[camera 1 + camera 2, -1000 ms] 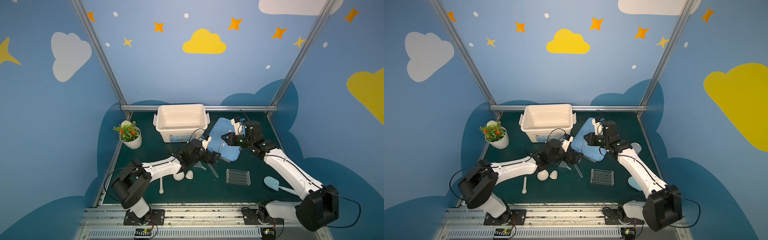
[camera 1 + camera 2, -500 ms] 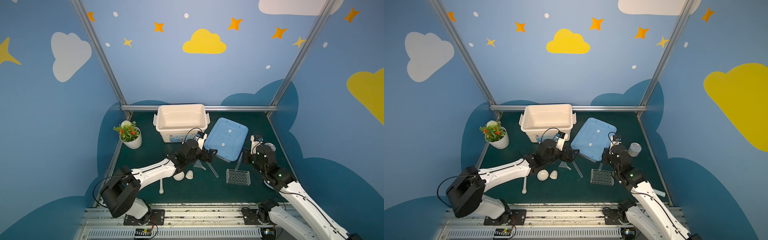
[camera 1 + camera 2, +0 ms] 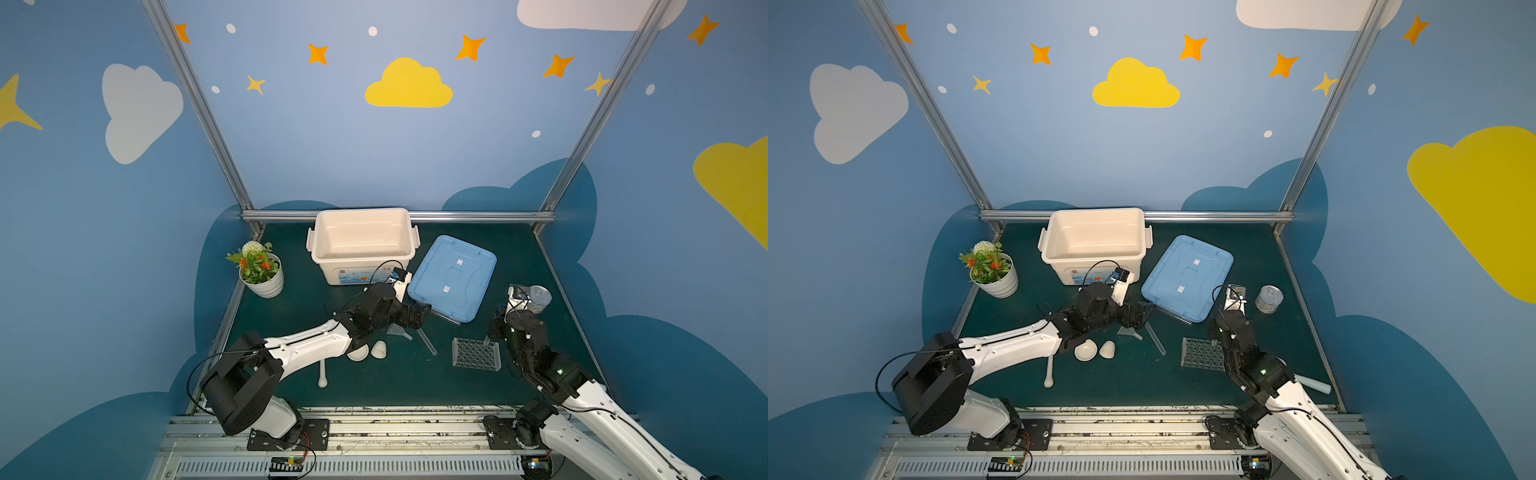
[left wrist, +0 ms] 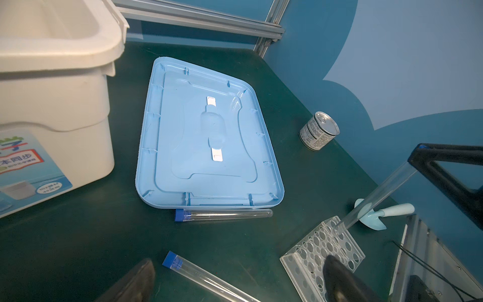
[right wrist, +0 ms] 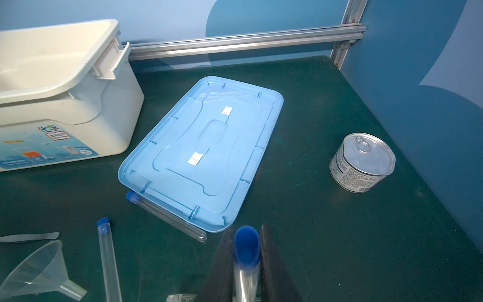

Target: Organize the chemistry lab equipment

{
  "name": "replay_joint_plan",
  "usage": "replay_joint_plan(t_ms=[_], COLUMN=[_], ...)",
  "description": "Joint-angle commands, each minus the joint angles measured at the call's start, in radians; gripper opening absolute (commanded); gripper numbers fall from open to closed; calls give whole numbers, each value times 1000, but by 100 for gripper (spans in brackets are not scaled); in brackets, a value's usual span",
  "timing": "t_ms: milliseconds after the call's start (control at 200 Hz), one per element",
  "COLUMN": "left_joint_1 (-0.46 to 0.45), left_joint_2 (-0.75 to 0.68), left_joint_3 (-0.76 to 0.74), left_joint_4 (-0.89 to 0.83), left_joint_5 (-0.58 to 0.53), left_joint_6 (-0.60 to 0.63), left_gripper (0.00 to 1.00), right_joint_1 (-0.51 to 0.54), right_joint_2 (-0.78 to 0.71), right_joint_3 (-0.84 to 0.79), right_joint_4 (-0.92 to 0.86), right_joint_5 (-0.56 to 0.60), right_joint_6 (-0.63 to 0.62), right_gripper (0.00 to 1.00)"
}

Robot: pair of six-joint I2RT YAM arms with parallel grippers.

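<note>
My right gripper (image 5: 247, 235) is shut on a clear blue-capped test tube (image 4: 376, 193), held tilted with its round end at a hole in the far corner of the clear rack (image 3: 476, 353). My left gripper (image 4: 237, 277) stands open over a second tube (image 4: 206, 279) lying on the mat. A third tube (image 5: 167, 217) lies against the blue lid's edge. The clear funnel (image 5: 39, 269) and metal tweezers (image 5: 28, 237) lie near the left gripper (image 3: 422, 313). White bowl (image 3: 1086, 350), cup (image 3: 1107, 349) and pestle (image 3: 1049, 370) lie by the left arm.
A white bin (image 3: 361, 216) stands open at the back, its blue lid (image 3: 453, 276) flat beside it. A metal can (image 3: 538, 297) is at the right edge, a potted plant (image 3: 259, 268) at the left, and a pale blue scoop (image 4: 376, 217) to the right of the rack.
My right arm has drawn back from over the blue lid to the rack's corner, with a tube in its grip. The left gripper has stayed open near the funnel.
</note>
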Motion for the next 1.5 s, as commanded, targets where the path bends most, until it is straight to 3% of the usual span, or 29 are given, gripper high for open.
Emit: replay_joint_plan(t_ms=[0,836,1492], left_joint_1=[3,2,-1], left_joint_2=[-11,-15,-36], left_joint_3=[-9,-17,-37], left_joint_4=[11,17,14], left_joint_5=[-4,24,9], left_joint_6=[2,-25,-21], left_gripper=[100,100,100], right_joint_1=[16,51,122], right_joint_2=[-15,-11,-59], right_joint_3=[-11,-70,-99], right_joint_4=[25,68,47], right_joint_5=[65,59,148], right_joint_6=[-10,37,16], right_gripper=[4,3,2])
